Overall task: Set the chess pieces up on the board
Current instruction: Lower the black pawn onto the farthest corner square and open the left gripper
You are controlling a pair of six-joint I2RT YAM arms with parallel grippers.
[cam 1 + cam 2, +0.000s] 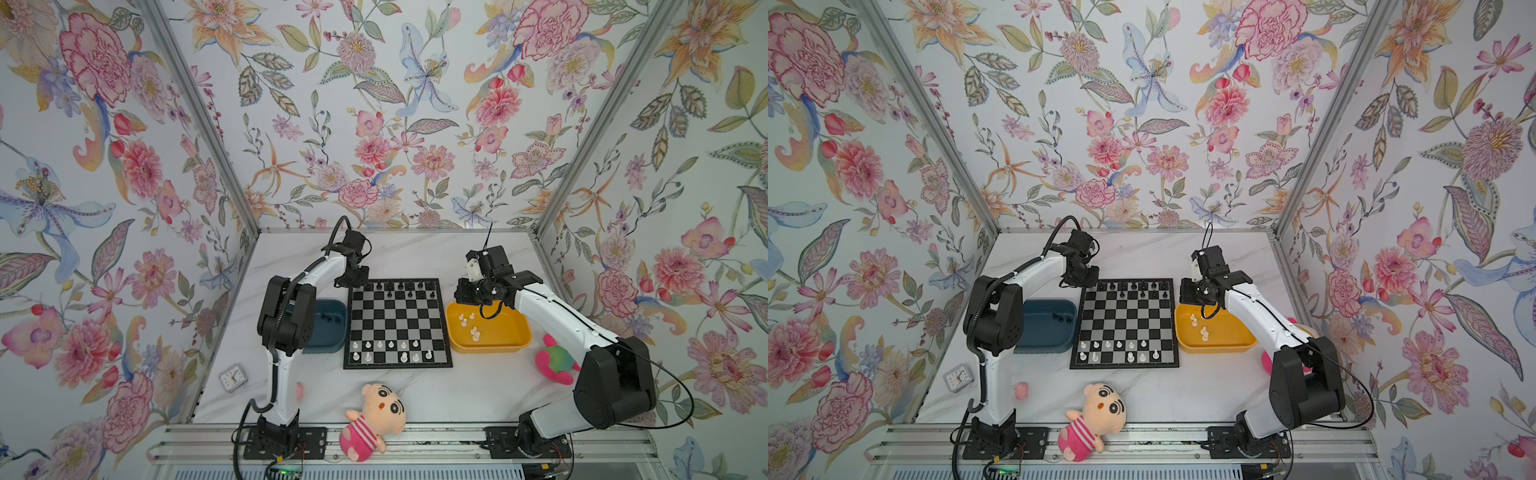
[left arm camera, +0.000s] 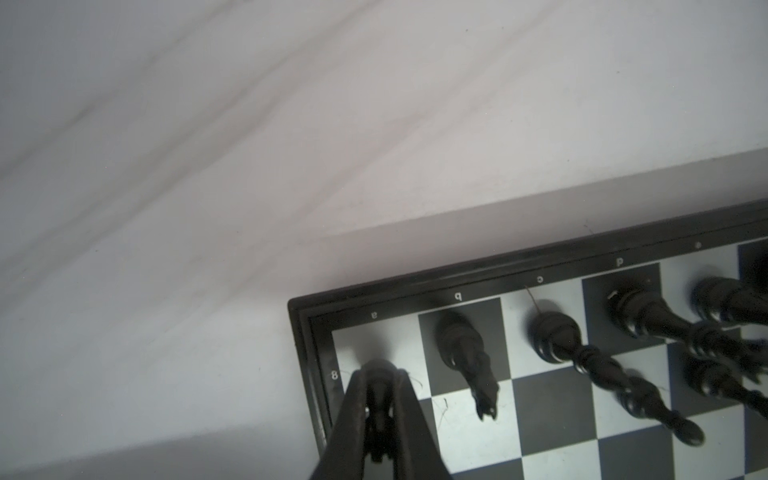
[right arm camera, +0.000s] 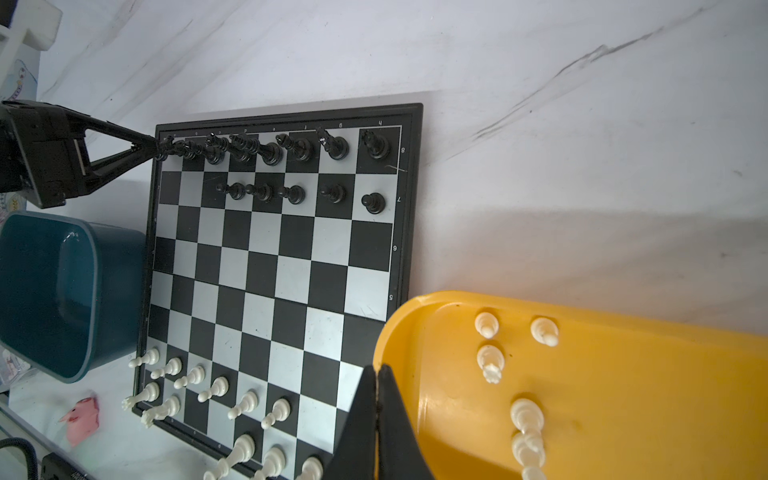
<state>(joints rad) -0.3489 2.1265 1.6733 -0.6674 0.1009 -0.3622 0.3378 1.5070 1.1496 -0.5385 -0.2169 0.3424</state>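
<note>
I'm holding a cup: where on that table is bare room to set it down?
Bare marble table lies behind the board, toward the back wall, and in front, between it and the plush doll. Crowded: blue tray and yellow tray flank the board.

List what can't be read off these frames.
- Left wrist view: the left end effector covers most of the held black piece; type unclear.
- In a top view: black pieces in the blue tray are too small and dark to count.
- In a top view: the right arm hides part of the pink plush.
- Right wrist view: the frame edge cuts off a white piece in the yellow tray.
</note>
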